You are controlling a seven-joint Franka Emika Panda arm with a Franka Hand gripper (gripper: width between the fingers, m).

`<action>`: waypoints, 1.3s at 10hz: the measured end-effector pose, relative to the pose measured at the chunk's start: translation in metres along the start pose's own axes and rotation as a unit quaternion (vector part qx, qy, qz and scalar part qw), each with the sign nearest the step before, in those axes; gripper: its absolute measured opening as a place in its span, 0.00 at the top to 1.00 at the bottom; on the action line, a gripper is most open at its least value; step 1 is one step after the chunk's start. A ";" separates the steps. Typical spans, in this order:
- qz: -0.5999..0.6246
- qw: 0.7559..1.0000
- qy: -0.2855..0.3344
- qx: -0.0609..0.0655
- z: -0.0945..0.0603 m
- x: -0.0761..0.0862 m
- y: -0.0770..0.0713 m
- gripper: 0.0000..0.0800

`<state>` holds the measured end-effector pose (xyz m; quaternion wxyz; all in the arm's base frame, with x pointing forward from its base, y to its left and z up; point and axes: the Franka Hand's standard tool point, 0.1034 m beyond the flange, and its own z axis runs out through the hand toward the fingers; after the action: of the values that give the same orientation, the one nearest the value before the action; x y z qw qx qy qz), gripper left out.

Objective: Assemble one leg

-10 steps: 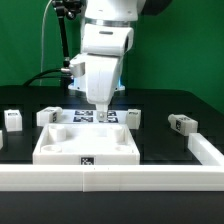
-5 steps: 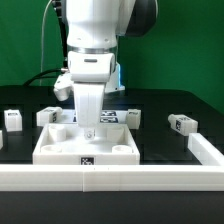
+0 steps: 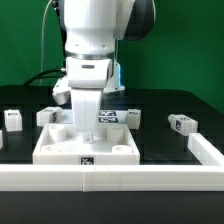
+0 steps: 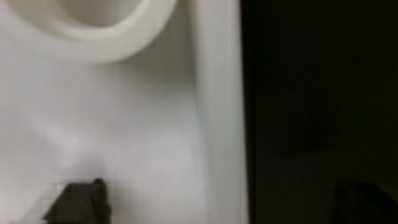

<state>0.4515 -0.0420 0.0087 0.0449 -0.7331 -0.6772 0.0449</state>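
The large white square panel [image 3: 60, 150] with a raised rim lies in the middle of the black table. My gripper [image 3: 88, 132] is lowered onto its middle in the exterior view. In the wrist view the gripper [image 4: 219, 205] is open, with one dark fingertip [image 4: 75, 203] over the white panel [image 4: 143, 120] and the other over the black table, so the panel's rim runs between the jaws. A round socket [image 4: 98, 20] shows in the panel. Small white tagged legs lie around it: one at far left [image 3: 10, 119], one by the panel's back left corner [image 3: 48, 115], one at back right [image 3: 132, 116].
Another tagged leg [image 3: 181, 124] lies at the exterior view's right. A white rail [image 3: 110, 178] runs along the front of the table and up the right side [image 3: 205, 150]. Tags [image 3: 108, 117] show behind the panel, partly hidden by the arm. A green wall stands behind.
The arm has moved toward the exterior view's left and come down onto the panel. Over the last half second it has hardly moved.
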 end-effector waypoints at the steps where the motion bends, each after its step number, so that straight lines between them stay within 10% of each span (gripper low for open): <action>1: 0.000 1.000 0.000 0.000 0.000 0.000 0.000 0.44; 4: -0.001 1.000 0.000 0.000 0.000 0.000 0.000 0.90; 11: -0.002 1.000 0.000 -0.009 -0.002 0.001 0.004 0.91; 13: -0.021 1.000 -0.001 -0.010 -0.002 0.024 0.004 0.91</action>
<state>0.4574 -0.0182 0.0096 0.0371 -0.7189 -0.6931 0.0380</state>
